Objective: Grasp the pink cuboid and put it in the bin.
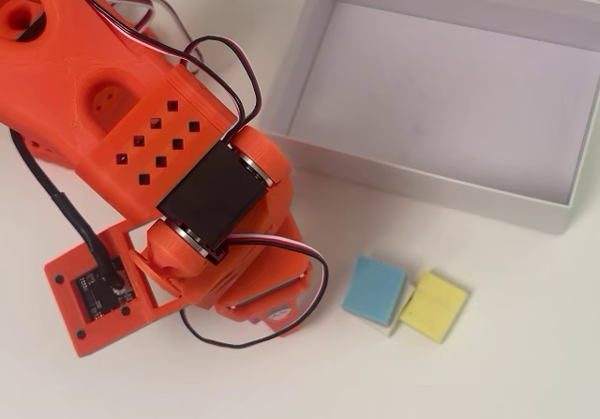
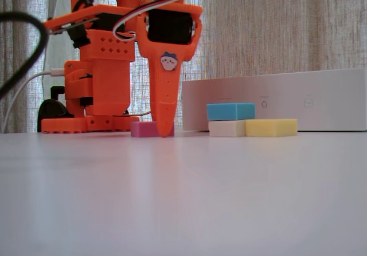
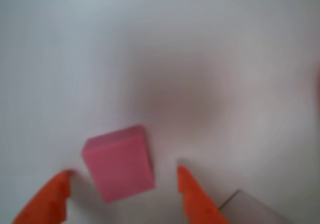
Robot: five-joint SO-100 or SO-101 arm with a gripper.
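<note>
In the wrist view the pink cuboid (image 3: 119,168) lies flat on the white table, between the two orange fingertips of my gripper (image 3: 124,171). There is a gap on each side, so the gripper is open and around the block without pressing it. In the fixed view the gripper (image 2: 161,131) points straight down, its tip at table level against the pink cuboid (image 2: 142,129). The arm hides the pink cuboid in the overhead view. The bin (image 1: 422,189), a large shallow white box, stands at the upper right; in the fixed view the bin (image 2: 298,98) is behind the blocks.
A light blue block (image 1: 373,288) and a yellow block (image 1: 433,306) lie just in front of the bin. In the fixed view the blue block (image 2: 230,111) rests on a white block (image 2: 226,128), with the yellow one (image 2: 271,127) beside it. The arm's base (image 2: 92,101) stands at left.
</note>
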